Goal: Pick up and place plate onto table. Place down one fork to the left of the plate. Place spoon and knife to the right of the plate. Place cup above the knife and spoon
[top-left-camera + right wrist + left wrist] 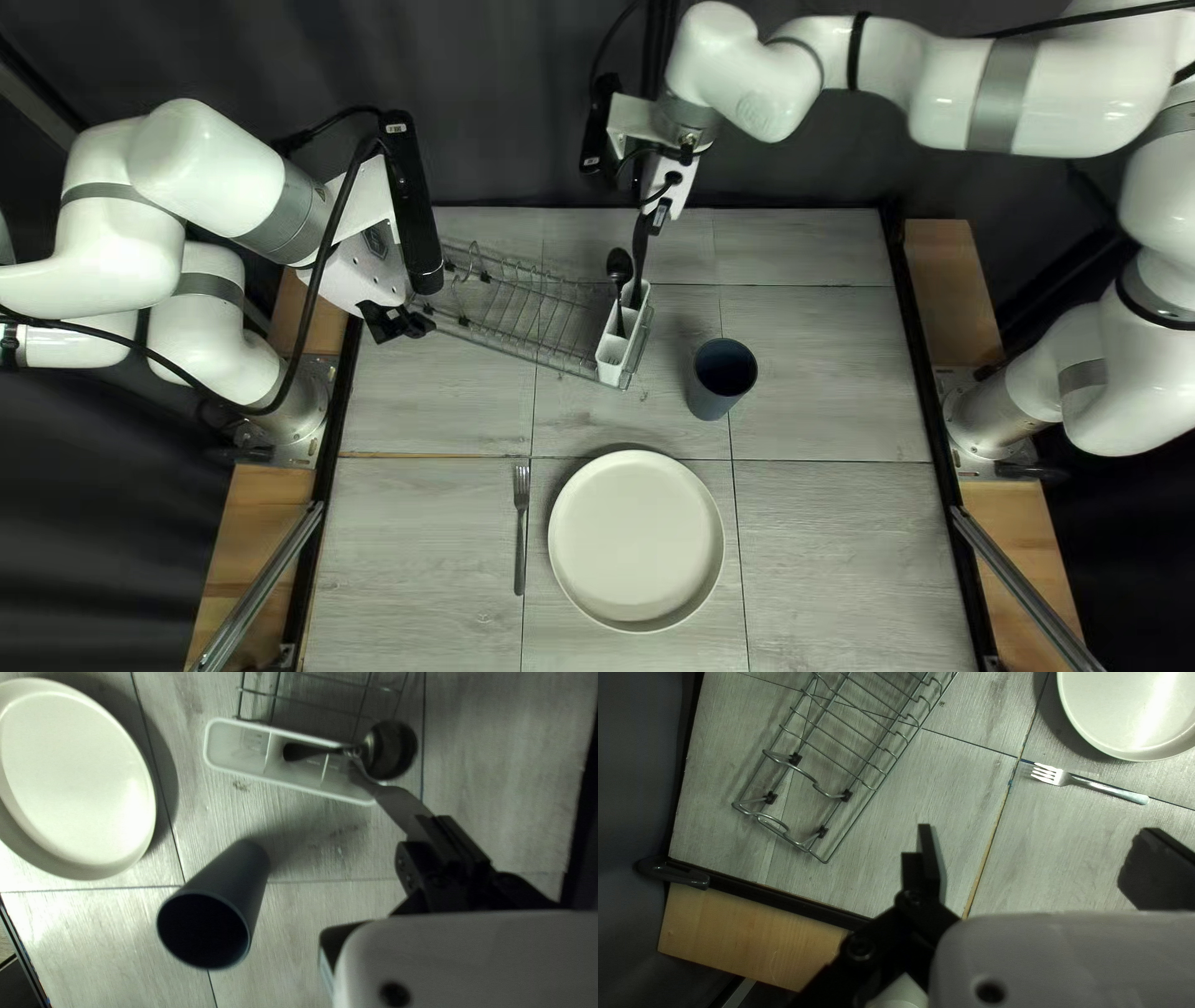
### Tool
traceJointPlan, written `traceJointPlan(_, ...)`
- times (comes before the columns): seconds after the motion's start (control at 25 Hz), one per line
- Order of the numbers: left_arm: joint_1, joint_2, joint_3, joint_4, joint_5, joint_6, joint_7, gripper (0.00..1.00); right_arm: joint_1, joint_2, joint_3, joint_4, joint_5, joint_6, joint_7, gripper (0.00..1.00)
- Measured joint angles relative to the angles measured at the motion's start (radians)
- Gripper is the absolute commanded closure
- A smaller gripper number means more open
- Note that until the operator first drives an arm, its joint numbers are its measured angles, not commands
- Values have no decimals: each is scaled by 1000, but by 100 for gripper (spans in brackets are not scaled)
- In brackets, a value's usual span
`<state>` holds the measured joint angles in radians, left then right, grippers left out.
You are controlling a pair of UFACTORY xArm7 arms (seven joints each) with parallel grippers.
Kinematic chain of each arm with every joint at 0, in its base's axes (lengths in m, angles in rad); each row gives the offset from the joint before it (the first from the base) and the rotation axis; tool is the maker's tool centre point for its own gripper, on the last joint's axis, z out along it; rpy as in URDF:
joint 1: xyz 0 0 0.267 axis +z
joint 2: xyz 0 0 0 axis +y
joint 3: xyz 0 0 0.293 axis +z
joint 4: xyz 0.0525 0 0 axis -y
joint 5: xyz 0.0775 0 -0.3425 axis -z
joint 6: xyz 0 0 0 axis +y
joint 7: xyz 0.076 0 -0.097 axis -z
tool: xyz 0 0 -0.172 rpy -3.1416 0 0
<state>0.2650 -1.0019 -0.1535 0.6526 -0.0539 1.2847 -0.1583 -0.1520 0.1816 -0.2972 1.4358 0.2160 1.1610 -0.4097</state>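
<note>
Top left view: one round cream plate point(636, 540), lower centre; one silver fork point(520, 529) left of it; one blue cup point(721, 377) right of centre; one dark metal spoon point(619, 266) in white caddy point(611, 354), upper centre.

Left wrist view: my left gripper point(396, 322) spread wide; plate cut off.

Right wrist view: my right gripper point(654, 222) clamps one metal knife point(403, 806), far end obscured near spoon.

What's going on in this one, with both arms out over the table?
The robot is setting a place. Its right gripper is shut on the knife, whose other end is at the white holder, where the spoon stands. The left gripper is open, holding nothing. The fork lies left of the plate; the cup stands beyond the plate.
</note>
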Motion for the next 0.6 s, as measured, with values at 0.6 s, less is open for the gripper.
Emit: traceJointPlan(0.6,0,0,0,0,0,0,0,0,75,-341,84,12,-203,344,250,100)
